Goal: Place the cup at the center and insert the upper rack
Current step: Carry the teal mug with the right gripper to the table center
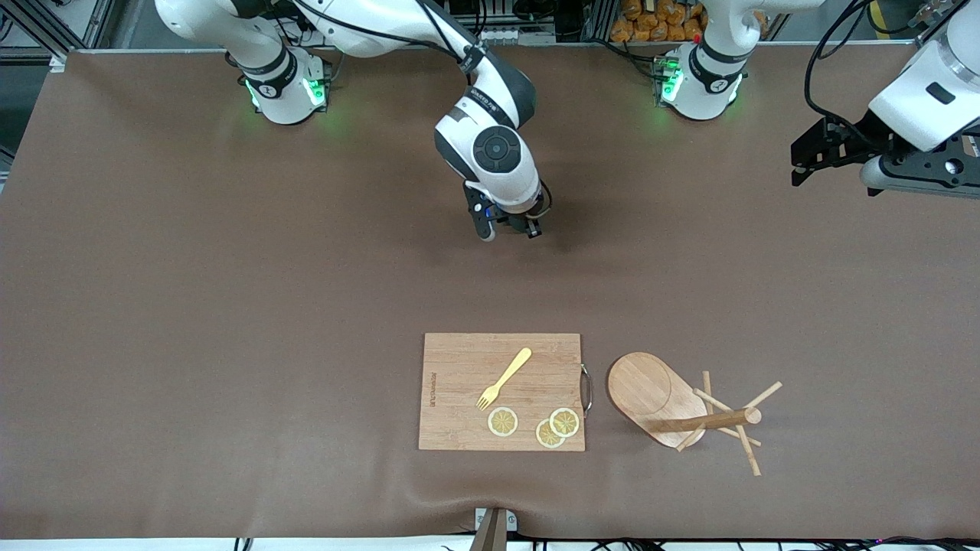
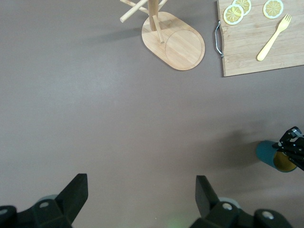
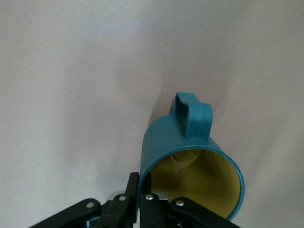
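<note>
While right tool (image 3: 137, 190) pinches cup (image 3: 190, 156) rim, left tool (image 2: 142, 199) hangs open.

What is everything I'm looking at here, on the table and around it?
cup: one, teal with a yellowish inside, held by its rim over the middle of the table
mug tree: one, light wood, standing upright beside the cutting board, toward the left arm's end
cutting board: one, light wood with a metal handle, near the front camera
fork: one, yellow, on the cutting board
lemon slices: three, pale yellow, on the cutting board, nearer the camera than the fork
table: one, brown cover
right gripper: shut on the cup's rim
left gripper: open, waiting in the air at the left arm's end
</note>
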Tool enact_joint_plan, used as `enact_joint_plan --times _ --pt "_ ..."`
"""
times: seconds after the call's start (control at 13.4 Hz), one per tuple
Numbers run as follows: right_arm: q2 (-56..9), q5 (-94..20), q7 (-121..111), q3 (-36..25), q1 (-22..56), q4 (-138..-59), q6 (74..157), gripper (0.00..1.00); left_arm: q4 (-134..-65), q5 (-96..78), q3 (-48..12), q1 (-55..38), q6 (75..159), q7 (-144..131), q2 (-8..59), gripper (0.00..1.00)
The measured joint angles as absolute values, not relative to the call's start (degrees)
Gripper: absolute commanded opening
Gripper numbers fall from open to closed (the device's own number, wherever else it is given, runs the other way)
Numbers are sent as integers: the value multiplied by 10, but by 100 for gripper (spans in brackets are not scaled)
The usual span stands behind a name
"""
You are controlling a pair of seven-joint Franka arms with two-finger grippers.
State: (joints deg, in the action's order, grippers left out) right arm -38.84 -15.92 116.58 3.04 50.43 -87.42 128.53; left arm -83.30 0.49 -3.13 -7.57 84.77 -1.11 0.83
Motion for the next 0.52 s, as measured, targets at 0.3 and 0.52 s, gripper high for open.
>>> enact_joint_plan --times 0.3,0.52 --pt "-401 -159 1166 30 511 -874 1310 1 -833 5 -31 -76 848 -11 8 100" --pt "-404 -159 1166 30 514 -873 1312 90 -833 5 -31 -76 848 -11 8 100"
